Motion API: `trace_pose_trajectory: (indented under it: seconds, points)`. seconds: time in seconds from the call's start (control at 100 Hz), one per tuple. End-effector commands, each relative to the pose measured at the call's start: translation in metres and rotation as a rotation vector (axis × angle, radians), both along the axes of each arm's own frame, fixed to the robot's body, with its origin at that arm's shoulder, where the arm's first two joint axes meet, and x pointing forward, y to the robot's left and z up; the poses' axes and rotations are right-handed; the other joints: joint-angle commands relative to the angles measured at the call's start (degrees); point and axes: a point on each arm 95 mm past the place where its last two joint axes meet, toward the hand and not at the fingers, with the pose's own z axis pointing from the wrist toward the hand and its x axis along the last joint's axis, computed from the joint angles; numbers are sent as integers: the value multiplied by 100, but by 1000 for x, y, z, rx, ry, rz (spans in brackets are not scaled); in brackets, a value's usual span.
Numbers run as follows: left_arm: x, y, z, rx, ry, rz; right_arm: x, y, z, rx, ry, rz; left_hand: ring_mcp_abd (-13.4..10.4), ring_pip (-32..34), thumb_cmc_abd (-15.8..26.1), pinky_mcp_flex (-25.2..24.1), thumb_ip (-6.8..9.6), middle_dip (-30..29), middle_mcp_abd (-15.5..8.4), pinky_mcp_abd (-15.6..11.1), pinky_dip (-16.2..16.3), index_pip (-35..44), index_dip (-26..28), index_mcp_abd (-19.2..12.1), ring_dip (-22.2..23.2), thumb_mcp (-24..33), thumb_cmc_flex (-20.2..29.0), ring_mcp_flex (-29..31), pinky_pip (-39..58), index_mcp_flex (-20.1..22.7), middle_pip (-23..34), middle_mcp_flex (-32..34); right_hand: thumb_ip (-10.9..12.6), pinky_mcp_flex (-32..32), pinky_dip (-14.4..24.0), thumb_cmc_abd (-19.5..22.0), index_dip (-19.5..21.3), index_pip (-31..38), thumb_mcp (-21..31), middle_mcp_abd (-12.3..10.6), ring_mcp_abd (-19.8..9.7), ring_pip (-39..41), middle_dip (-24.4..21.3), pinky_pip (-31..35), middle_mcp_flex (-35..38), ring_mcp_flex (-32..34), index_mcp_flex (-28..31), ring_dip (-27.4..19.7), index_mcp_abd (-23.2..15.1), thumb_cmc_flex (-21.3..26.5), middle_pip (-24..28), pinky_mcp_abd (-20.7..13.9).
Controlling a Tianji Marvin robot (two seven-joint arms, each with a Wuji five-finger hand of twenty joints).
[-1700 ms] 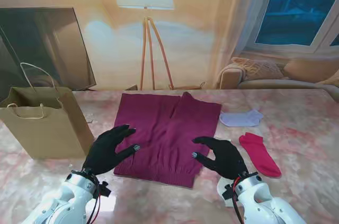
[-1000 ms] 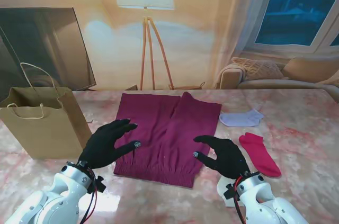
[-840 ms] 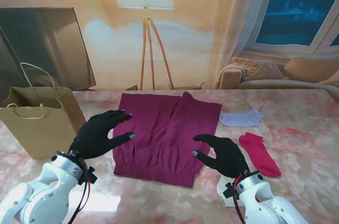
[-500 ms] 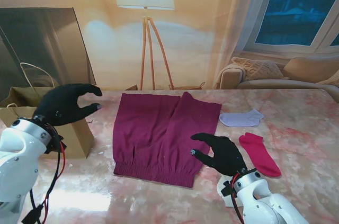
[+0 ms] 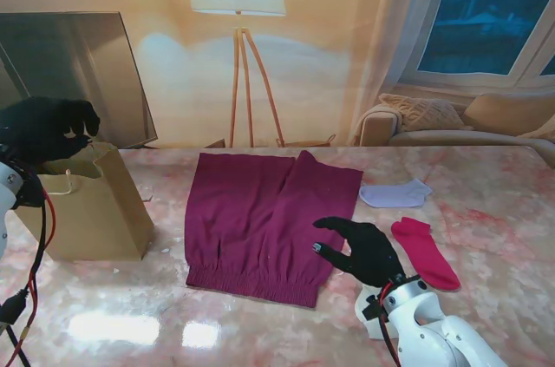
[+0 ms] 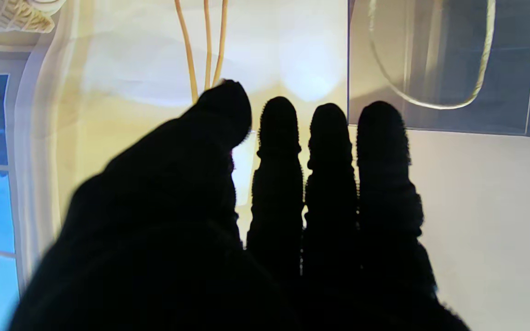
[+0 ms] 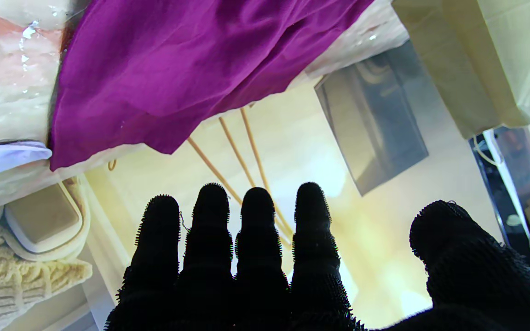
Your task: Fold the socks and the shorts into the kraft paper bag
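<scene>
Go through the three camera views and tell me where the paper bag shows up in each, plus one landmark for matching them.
Stand view: the paper bag stands on the table at the far left, left of the shorts.
Left wrist view: the bag's body is not in it; only a pale loop, possibly its handle, shows against the dark screen.
Right wrist view: the bag fills one corner, beyond the shorts.
Shared landmark: the floor lamp's wooden legs.

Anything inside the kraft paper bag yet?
Cannot tell: the kraft paper bag shows only its outer walls and part of its inner wall, and the left robot hand covers much of its opening. Shorts and both socks lie on the table.
</scene>
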Motion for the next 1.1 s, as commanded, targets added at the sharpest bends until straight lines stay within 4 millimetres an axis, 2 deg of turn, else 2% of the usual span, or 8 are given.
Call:
trace_pose_trajectory:
  seconds: [0.0, 0.16, 0.31, 0.36, 0.45, 0.95, 1.0, 1.09]
  points:
    - [6, 13, -3, 6, 15, 44, -2, 2, -2, -2, 7, 2, 205, 71, -243, 188, -170, 58, -46, 35, -80, 189, -121, -127, -11, -126, 341, 165, 146, 180, -112, 259, -306, -29, -142, 160, -47, -63, -171, -67, -156, -123, 11, 21, -147, -166, -142, -47, -90, 50, 53, -86]
    - [18, 34, -14, 30, 62, 90, -2, 2, -2, -3, 6, 0, 190, -44, -218, 229, -152, -122, -22, 141, -197, 211, -344, -91, -148, -137, 382, 221, -19, 259, -201, 342, -306, -25, -140, 159, -45, -59, -175, -70, -148, -115, 18, 24, -148, -155, -136, -42, -90, 50, 66, -90]
    - [27, 49, -26, 25, 101, 129, -1, 2, -2, -4, 11, -1, 257, -168, -139, 314, -138, -213, 22, 92, -358, 197, -515, -15, -74, -50, 621, 310, -149, 338, -230, 383, -305, -29, -139, 158, -44, -57, -176, -65, -138, -114, 22, 24, -153, -161, -132, -37, -83, 55, 73, -84]
    - [30, 53, -30, 30, 116, 134, 0, 2, -3, -5, 14, -2, 157, -254, -110, 347, -140, -238, 17, 85, -414, 183, -551, -12, -41, -90, 668, 393, -163, 355, -232, 404, -305, -27, -139, 157, -44, -57, -175, -63, -140, -114, 23, 25, -151, -159, -129, -36, -84, 60, 75, -83]
    - [35, 58, -38, 36, 152, 141, 1, 3, -3, -5, 19, -2, 178, -278, -112, 410, -130, -262, 32, 66, -440, 180, -577, -11, -17, -109, 679, 435, -148, 374, -242, 411, -306, -35, -139, 164, -45, -62, -179, -64, -147, -115, 23, 22, -158, -161, -138, -34, -85, 55, 73, -86]
    - [53, 63, -71, 58, 265, 125, 6, 5, -5, -5, 32, -1, 192, -395, -139, 476, -121, -499, 50, 50, -656, 96, -921, 9, -164, -165, 563, 434, -194, 468, -355, 448, -304, -39, -135, 168, -38, -59, -184, -66, -131, -113, 25, 21, -167, -163, -136, -21, -80, 60, 79, -86]
    - [53, 63, -73, 62, 275, 124, 6, 5, -5, -4, 33, -2, 175, -409, -154, 442, -128, -552, 53, 71, -687, 81, -998, 32, -248, -189, 496, 405, -215, 480, -377, 447, -304, -42, -134, 169, -39, -60, -184, -69, -131, -112, 26, 20, -166, -163, -136, -20, -99, 60, 80, -79]
    - [54, 65, -76, 68, 292, 127, 6, 5, -5, -3, 33, -4, 153, -339, -181, 338, -145, -750, 68, 124, -730, 50, -1158, 80, -773, -255, 351, 310, -248, 470, -200, 282, -305, -45, -134, 164, -38, -60, -186, -62, -124, -112, 25, 18, -169, -163, -136, -17, -95, 59, 79, -80]
